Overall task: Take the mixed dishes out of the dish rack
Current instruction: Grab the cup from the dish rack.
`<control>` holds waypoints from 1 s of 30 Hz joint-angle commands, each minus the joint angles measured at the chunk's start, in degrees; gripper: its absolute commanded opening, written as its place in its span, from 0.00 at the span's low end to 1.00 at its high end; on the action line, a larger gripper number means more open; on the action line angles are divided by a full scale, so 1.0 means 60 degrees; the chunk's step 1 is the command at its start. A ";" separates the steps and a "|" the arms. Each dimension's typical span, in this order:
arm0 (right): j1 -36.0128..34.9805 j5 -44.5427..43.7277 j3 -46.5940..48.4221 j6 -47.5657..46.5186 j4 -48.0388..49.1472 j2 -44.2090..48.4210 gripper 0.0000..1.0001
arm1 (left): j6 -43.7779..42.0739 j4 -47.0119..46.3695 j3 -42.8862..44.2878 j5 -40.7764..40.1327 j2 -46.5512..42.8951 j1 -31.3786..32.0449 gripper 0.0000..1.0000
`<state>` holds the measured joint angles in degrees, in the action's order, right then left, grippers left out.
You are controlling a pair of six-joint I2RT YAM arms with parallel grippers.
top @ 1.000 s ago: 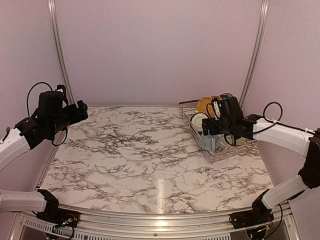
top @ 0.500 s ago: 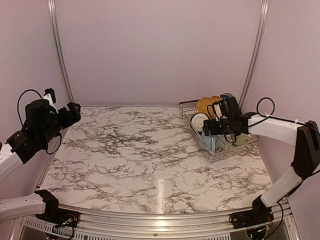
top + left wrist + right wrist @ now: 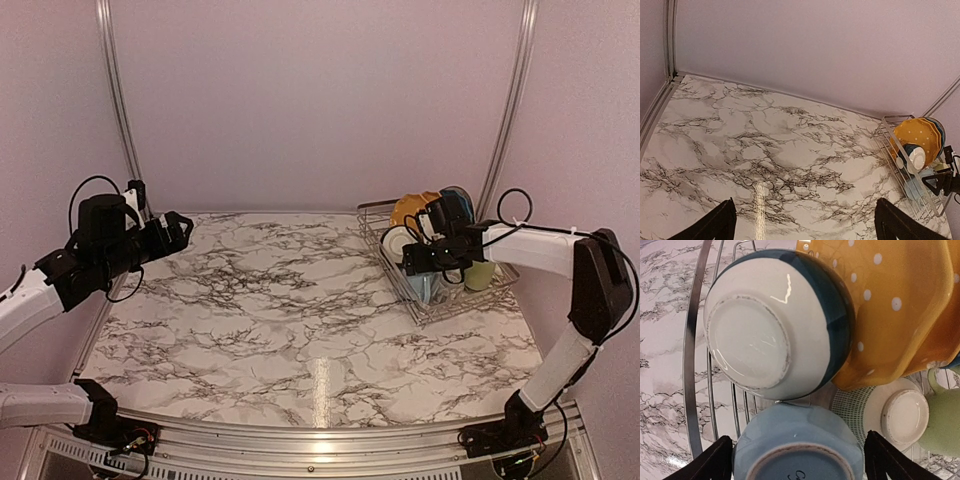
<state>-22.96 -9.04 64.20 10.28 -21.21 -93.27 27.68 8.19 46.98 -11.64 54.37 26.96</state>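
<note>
The dish rack (image 3: 468,305) stands at the back right of the table. In it stand a mustard-yellow dotted plate (image 3: 895,300), a white bowl (image 3: 765,325) with a dark rim, an upturned light-blue mug (image 3: 797,445), an upturned white cup with a green pattern (image 3: 902,415) and a pale-green mug (image 3: 942,420). A blue plate (image 3: 458,198) leans behind the yellow one. The clear glass is not visible. My right gripper (image 3: 800,462) is open, its fingers either side of the light-blue mug; it also shows over the rack's left part in the top view (image 3: 412,262). My left gripper (image 3: 183,226) is open and empty, held high at the far left.
The rack's wire rim (image 3: 692,355) runs just left of the bowl and the mug. In the left wrist view the rack (image 3: 890,155) is far to the right across the marble table (image 3: 780,150). Pink walls and metal posts close the back and sides.
My left arm swung back to the left, then came forward and right again. My right gripper shifted slightly left and lower over the rack, and its arm straightened.
</note>
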 commanded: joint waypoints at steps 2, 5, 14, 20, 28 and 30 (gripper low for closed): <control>-0.0016 -0.0089 0.0288 -0.0205 -0.0309 -0.0106 0.85 | 0.0173 -0.0324 0.0267 0.0914 0.0398 0.0035 0.99; -0.0094 -0.0187 0.0160 -0.0232 -0.0214 -0.0045 0.82 | 0.0379 -0.0419 0.0153 0.1324 0.0620 0.0034 0.99; -0.0232 -0.0359 0.0271 -0.0235 -0.0152 0.0069 0.67 | 0.0919 -0.0882 -0.0392 0.1896 0.0895 0.0048 0.99; -0.0295 -0.0424 0.0446 -0.0203 -0.0218 0.0378 0.54 | 0.0935 -0.0880 -0.0388 0.2164 0.0914 0.0055 0.99; -0.0304 -0.0443 0.0311 0.0033 0.0239 0.1362 0.35 | 0.0968 -0.0906 -0.0463 0.2192 0.0863 0.0056 0.99; -0.0302 -0.0484 0.0259 0.0069 0.0409 0.1618 0.28 | 0.0994 -0.0945 -0.0494 0.2202 0.0848 0.0048 0.99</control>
<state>-24.27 -10.63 64.36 9.58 -23.44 -88.92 33.30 4.05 45.21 0.67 59.57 27.11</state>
